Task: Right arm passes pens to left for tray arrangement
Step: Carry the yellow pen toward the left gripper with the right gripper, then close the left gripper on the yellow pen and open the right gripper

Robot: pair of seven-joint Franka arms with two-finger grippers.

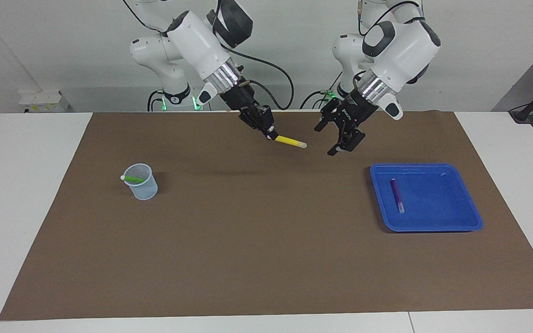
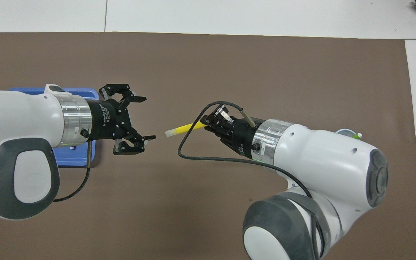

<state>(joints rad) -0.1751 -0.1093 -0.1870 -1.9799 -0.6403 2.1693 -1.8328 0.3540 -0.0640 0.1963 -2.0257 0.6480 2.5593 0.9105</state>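
Note:
My right gripper [image 1: 271, 134] is shut on one end of the yellow pen [image 1: 290, 141] and holds it level in the air over the brown mat, its free whitish end pointing at the left gripper; the pen also shows in the overhead view [image 2: 184, 128]. My left gripper [image 1: 329, 141] hangs open in the air a short gap from the pen's tip, fingers spread [image 2: 141, 117]. The purple pen [image 1: 397, 195] lies in the blue tray [image 1: 461, 217] at the left arm's end. The green pen [image 1: 132, 178] sits in a small translucent cup [image 1: 142, 182] at the right arm's end.
A brown mat [image 1: 266, 259] covers most of the white table. In the overhead view the left arm hides most of the tray [image 2: 70, 159], and the right arm hides most of the cup [image 2: 345, 133]. A black cable [image 2: 193, 155] loops from the right wrist.

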